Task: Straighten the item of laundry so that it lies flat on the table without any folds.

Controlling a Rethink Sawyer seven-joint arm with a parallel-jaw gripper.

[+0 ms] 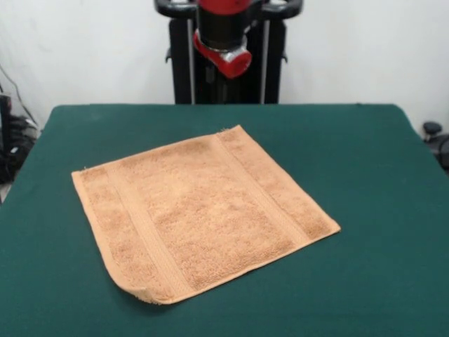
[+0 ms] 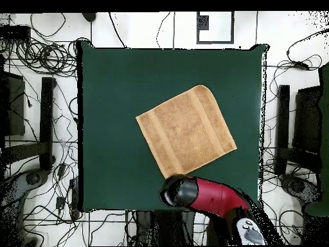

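Here the gripper [image 1: 226, 60] hangs above the far edge of the table [image 1: 365, 161], at 12 o'clock from the towel [image 1: 203, 214]; whether its fingers are apart or together cannot be told, because only the red arm end shows. In the overhead view the arm [image 2: 205, 194] sits at about 6 o'clock of the towel [image 2: 186, 130], over the table's edge. The towel lies near the middle, turned diagonally and almost flat. One corner, at 7 o'clock in the front view, looks curled under. Probably only this corner remains to open.
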